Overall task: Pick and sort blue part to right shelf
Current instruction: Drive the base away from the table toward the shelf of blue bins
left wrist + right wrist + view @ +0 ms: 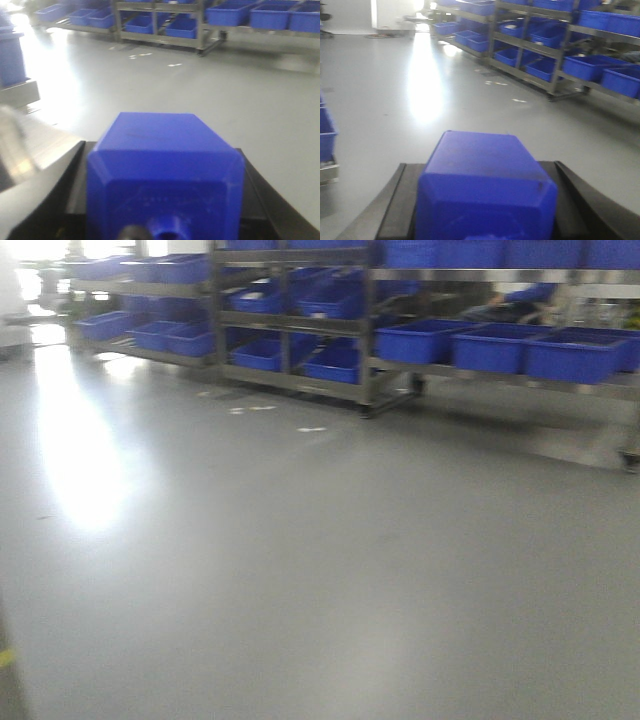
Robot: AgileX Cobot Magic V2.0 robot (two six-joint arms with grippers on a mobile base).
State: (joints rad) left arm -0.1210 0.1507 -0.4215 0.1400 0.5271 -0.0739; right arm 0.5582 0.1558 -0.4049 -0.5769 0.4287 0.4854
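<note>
I am reading no text, number or brand anywhere. I am seeing only faint marks on the near face of the blue part [165, 175] clamped in my left gripper [161, 147], too blurred to make out; the other blue part [485, 185] in my right gripper [480, 164], the blue bins [575, 355] and the pale floor scraps [312, 429] are showing no legible label
</note>
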